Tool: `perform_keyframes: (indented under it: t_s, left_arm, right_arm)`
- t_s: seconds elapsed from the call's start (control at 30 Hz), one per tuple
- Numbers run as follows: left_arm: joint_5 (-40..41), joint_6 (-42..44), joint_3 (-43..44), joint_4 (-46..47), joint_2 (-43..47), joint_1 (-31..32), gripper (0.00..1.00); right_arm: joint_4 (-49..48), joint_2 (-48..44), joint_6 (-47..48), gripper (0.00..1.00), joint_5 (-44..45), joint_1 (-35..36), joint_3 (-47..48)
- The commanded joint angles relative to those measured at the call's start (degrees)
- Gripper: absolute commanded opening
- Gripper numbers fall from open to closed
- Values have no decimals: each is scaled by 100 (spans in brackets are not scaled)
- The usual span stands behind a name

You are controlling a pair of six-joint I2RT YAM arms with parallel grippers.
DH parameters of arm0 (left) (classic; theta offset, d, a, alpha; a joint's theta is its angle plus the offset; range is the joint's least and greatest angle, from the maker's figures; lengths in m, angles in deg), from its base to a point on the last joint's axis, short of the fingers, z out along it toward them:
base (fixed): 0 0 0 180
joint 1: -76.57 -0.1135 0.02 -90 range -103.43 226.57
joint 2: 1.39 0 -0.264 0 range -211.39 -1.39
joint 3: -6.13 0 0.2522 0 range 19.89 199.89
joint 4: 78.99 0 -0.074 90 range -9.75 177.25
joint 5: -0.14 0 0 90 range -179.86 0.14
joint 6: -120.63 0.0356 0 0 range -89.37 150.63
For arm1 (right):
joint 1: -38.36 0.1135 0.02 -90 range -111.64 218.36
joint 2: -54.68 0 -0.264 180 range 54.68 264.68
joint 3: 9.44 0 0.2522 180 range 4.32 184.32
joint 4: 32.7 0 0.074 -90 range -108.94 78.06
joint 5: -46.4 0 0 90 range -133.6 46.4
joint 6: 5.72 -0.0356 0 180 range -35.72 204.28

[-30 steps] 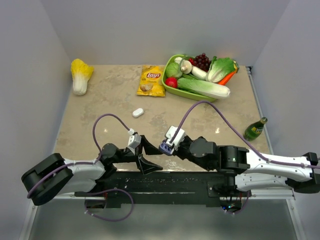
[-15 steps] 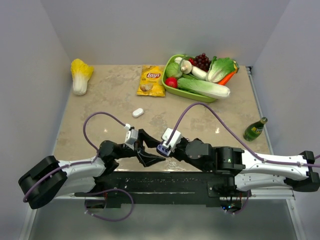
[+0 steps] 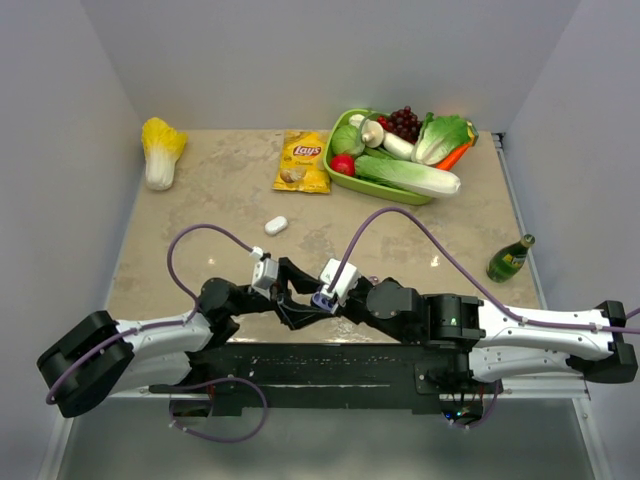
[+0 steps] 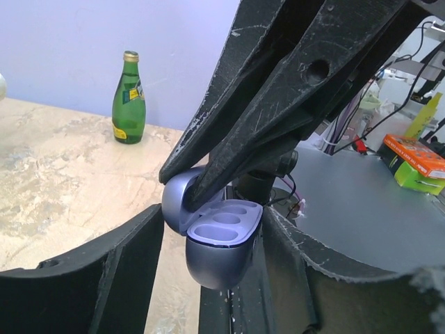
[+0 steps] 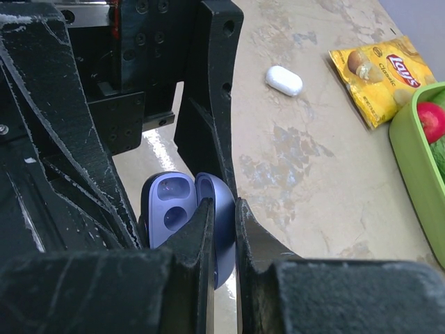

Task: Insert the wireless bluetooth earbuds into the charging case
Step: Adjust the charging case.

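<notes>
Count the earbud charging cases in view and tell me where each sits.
2. The open purplish-blue plastic case is pinched by its lid in the right gripper. The closed white pill-shaped case lies on the marble table near the yellow chip bag. Others may be hidden.

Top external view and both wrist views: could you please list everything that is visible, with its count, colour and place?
charging case: 1, purple-blue, lid open, sockets empty, near the front edge between the grippers
earbuds: none visible
small capsule-shaped object: 1, white, middle of the table
chip bag: 1, yellow, far centre
cabbage: 1, yellow and white, far left corner
basket: 1, green, far right
vegetables and fruit: several, mixed colours, in the basket
bottle: 1, green, upright at the right edge
table: 1, beige marbled
left gripper: 1, black, open, one finger on each side of the case
right gripper: 1, black, shut on the case lid
</notes>
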Motion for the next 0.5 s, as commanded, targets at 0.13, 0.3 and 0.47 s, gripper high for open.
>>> perform_keyframes:
  t_s: [0.13,0.3,0.47]
  left_arm:
    - [-89,290,297,-152,-245,57,67]
    - [-54,307,262,-108,-228,66,62]
    - [-98,334,271,-161,-255,84,53]
  right_arm:
    - [-310,-129,-45,0,-98,36,14]
    - [-301,-112,-45,0,-80,27,5]
    - [-327,-156,-36,0,-71,27,-4]
